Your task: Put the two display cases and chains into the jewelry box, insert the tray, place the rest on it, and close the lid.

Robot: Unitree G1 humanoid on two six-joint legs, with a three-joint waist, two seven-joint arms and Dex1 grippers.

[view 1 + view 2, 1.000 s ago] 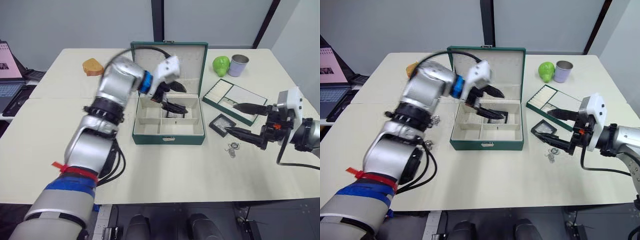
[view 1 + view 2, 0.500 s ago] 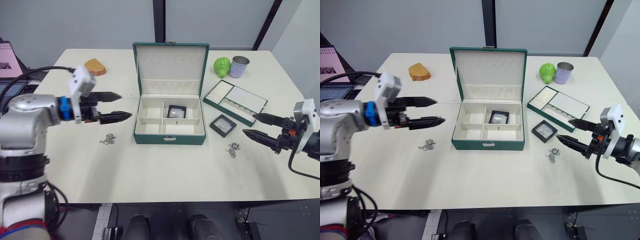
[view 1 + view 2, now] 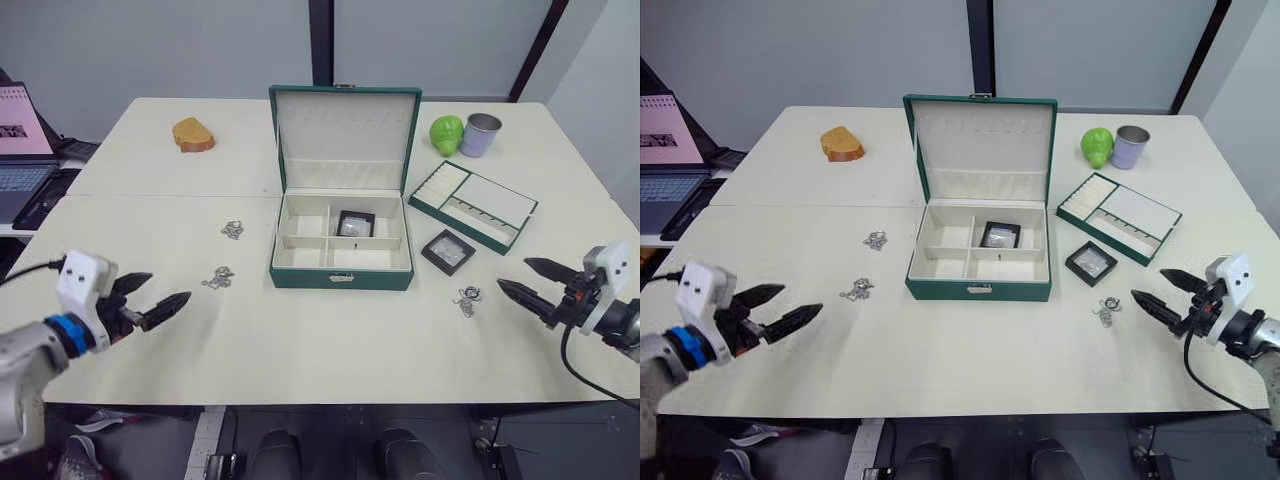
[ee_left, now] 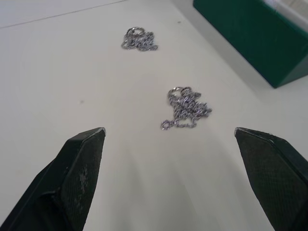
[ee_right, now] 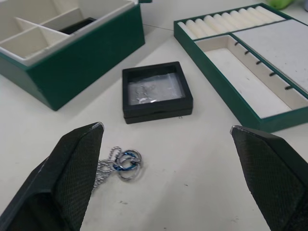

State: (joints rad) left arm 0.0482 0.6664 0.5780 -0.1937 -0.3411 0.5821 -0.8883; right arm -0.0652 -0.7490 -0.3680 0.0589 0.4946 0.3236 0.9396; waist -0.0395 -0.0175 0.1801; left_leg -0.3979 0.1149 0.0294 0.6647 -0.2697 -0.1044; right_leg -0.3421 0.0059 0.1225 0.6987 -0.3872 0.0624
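The jewelry box (image 3: 340, 279) stands open mid-table with its lid (image 3: 345, 135) upright. One display case (image 3: 354, 223) lies in the box's back right compartment. The other display case (image 3: 447, 251) lies on the table right of the box, also seen in the right wrist view (image 5: 156, 91). The tray (image 3: 473, 205) rests further right. The rest (image 3: 466, 298), a small heap with rings, lies in front of that case. Two chains (image 3: 232, 229) (image 3: 217, 277) lie left of the box. My left gripper (image 3: 168, 288) is open near the front left edge. My right gripper (image 3: 513, 273) is open, right of the heap.
A green apple (image 3: 444, 132) and a grey cup (image 3: 480, 133) stand at the back right. A brown bread-like lump (image 3: 192, 134) sits at the back left. A laptop (image 3: 20, 150) stands on a side surface to the left.
My left arm has drawn out of the box, leaving a display case inside, and swung back to the front left. My right gripper has pulled away to the right.
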